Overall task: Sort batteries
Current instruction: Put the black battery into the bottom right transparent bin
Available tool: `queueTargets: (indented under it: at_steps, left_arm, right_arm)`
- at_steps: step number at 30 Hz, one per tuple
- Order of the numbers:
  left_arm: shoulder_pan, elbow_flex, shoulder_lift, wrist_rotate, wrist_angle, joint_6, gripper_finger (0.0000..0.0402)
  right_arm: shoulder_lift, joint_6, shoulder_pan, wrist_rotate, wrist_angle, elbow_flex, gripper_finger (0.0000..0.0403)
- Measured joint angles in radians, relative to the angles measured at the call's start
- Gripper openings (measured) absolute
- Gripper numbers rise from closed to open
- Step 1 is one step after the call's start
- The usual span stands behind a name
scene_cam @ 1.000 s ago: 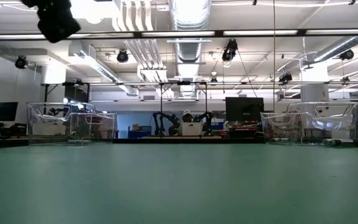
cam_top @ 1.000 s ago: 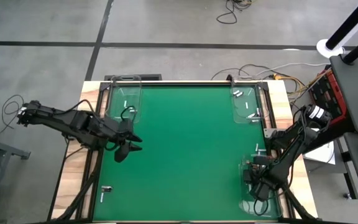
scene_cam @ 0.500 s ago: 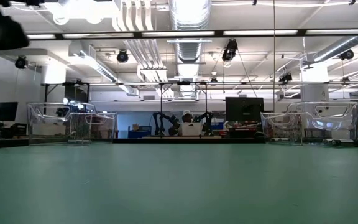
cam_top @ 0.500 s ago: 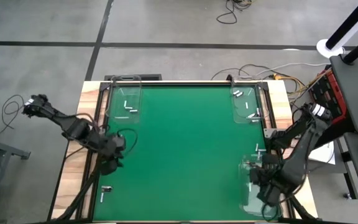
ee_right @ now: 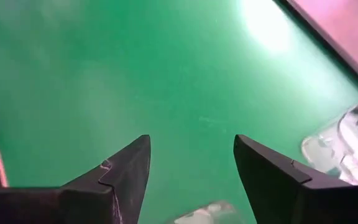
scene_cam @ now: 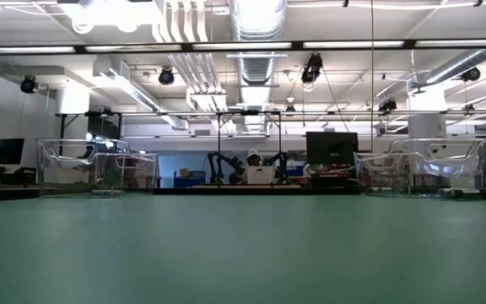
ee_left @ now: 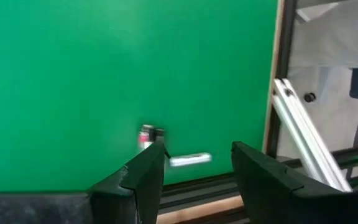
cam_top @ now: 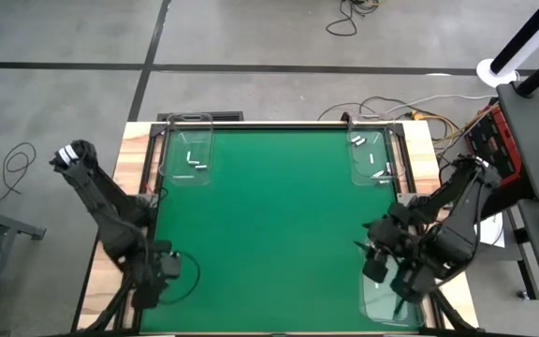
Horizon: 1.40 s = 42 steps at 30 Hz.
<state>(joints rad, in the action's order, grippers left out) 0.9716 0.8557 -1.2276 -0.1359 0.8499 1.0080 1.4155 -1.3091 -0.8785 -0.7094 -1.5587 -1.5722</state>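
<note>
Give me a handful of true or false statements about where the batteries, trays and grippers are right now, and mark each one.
1. The left gripper is open, with two loose batteries on the green mat just ahead of it. True.
2. The right gripper is shut on a battery. False: its fingers stand apart with only bare mat between them.
3. The clear tray at the far left corner holds a few light-coloured batteries. True.
4. The far right tray is empty. False: several batteries lie in it.
5. Both arms are over the far edge of the table. False: both are at the near edge, left arm at the near left corner, right arm at the near right.
</note>
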Motion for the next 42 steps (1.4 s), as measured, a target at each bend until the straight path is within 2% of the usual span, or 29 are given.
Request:
queueTargets:
  at_steps: [5,9,18,42]
  left_arm:
    - [0.122,0.016,-0.089,0.051,-0.069,0.085,0.0168]
    - [0.160,0.017,-0.163,0.055,-0.086,0.101,0.0168]
    - [0.160,0.012,-0.272,0.058,-0.089,0.102,0.0168]
    - [0.157,-0.016,-0.380,0.048,-0.094,0.102,0.0164]
  right_arm:
    - [0.007,0.075,0.057,0.000,0.007,-0.002,0.0219]
    - [0.007,0.113,0.089,-0.001,0.032,-0.002,0.0219]
    - [0.007,0.115,0.096,-0.001,0.053,-0.002,0.0219]
    - [0.007,0.113,0.096,-0.031,0.101,-0.002,0.0219]
